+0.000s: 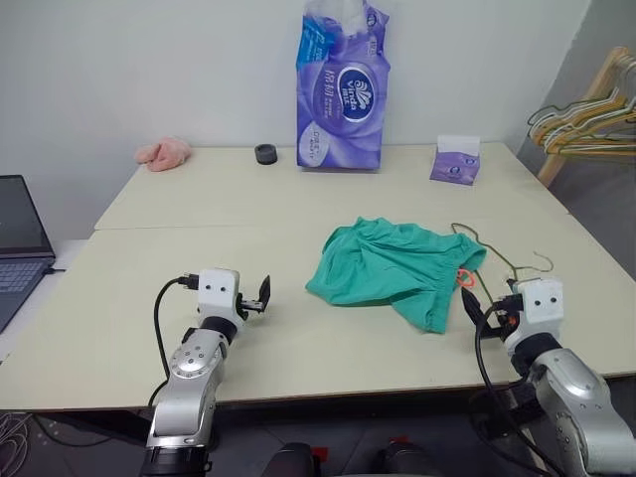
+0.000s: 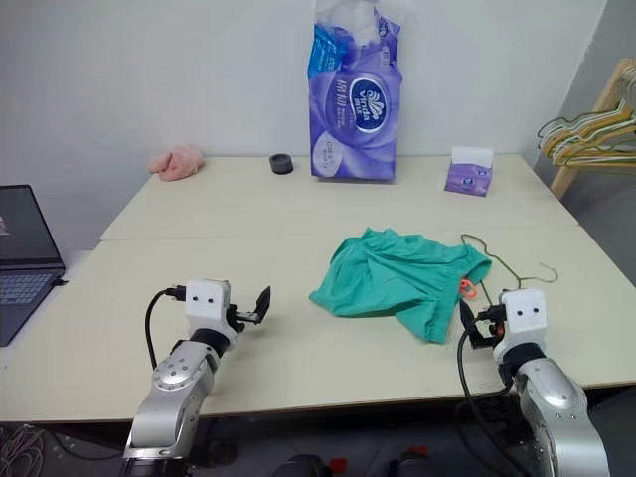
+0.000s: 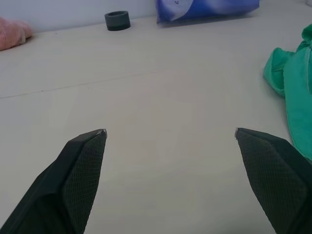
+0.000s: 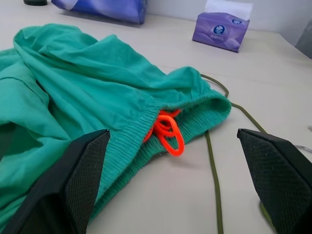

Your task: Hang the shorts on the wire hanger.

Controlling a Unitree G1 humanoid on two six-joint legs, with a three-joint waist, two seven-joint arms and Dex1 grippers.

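Your shorts (image 1: 397, 268) lie crumpled on the counter (image 1: 248, 209), right of centre, waistband toward the right edge, partly covering the hanger (image 1: 497, 253), whose hook pokes out rightward. Your right claw (image 1: 487, 313) sits just beside waistband and wire, released; the left claw (image 1: 256, 295), also released, is well apart. Lead with the left.

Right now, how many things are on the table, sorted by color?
Green: 1, the shorts
Olive-grey: 1, the wire hanger, partly under the shorts
Purple: 2, the big tissue pack and the small tissue box
Pink: 1, the cloth
Dark grey: 1, the little ring
Total: 6
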